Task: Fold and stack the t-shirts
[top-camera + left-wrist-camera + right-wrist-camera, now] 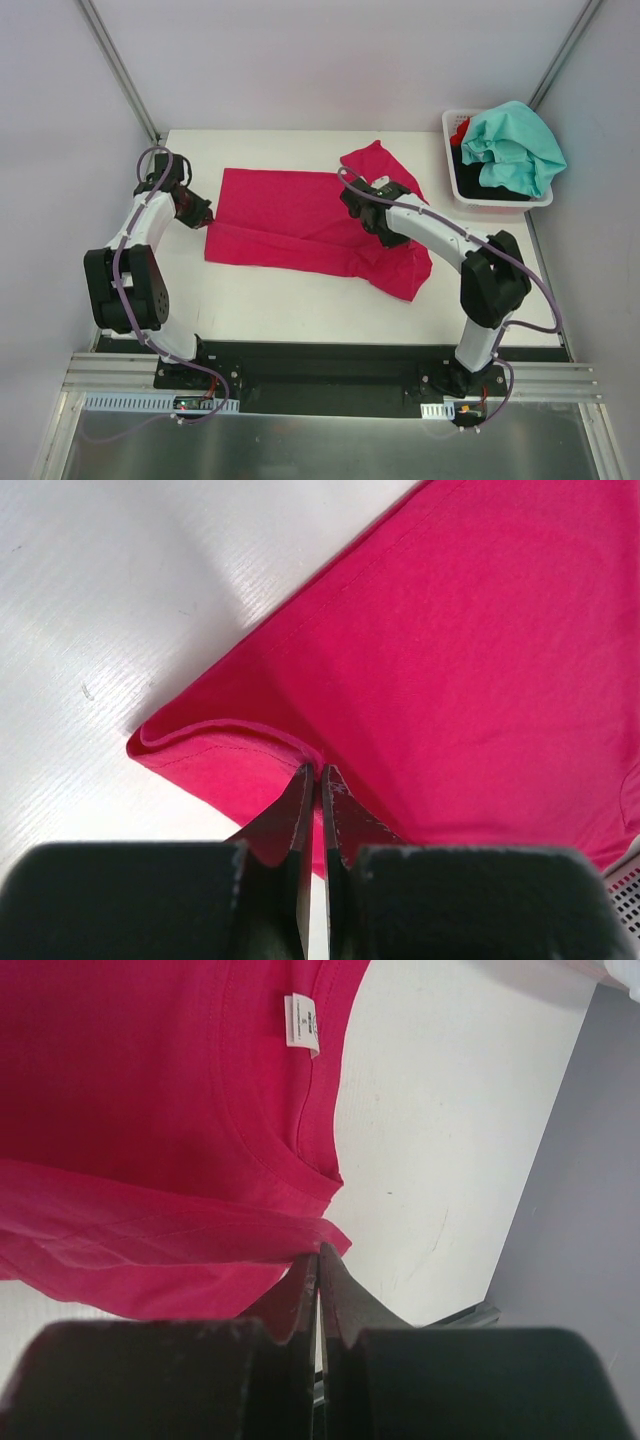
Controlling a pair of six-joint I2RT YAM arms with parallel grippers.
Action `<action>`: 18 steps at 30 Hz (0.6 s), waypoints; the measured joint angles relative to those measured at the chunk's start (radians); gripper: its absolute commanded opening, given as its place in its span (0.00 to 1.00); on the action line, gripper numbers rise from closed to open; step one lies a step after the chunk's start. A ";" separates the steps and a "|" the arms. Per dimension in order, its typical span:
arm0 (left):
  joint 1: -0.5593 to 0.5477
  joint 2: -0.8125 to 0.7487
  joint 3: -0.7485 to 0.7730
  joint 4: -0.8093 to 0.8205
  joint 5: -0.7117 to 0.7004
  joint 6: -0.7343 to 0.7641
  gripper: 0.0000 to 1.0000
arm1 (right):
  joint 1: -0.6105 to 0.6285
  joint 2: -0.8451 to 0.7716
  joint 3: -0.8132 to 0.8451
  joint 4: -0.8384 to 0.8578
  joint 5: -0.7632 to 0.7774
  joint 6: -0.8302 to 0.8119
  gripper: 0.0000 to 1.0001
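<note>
The magenta-pink t-shirt point(290, 215) lies spread across the middle of the table, partly folded over on its right side. My left gripper point(203, 213) is at the shirt's left edge, shut on a rolled hem corner point(320, 770). My right gripper point(362, 215) is over the shirt's right part, shut on a fold of the pink cloth point(320, 1250) close to the neckline. The small white label point(301, 1023) shows inside the collar. A teal-mint t-shirt point(515, 145) is heaped in the basket, on top of a red one point(461, 130) and a black one point(470, 175).
The white plastic basket point(500, 203) stands at the table's back right corner. White tabletop point(300, 310) shows in front of the pink shirt, and a strip of it behind. Grey walls close in the left, back and right sides.
</note>
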State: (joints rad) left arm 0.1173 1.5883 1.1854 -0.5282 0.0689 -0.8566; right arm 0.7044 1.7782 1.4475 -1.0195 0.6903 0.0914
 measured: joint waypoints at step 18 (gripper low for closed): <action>-0.021 0.092 0.063 0.001 0.000 0.000 0.00 | -0.066 0.095 0.093 0.022 -0.003 -0.055 0.01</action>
State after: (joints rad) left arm 0.0967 1.6798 1.2480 -0.5274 0.0689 -0.8566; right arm 0.6380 1.8732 1.5406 -0.9977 0.6868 0.0360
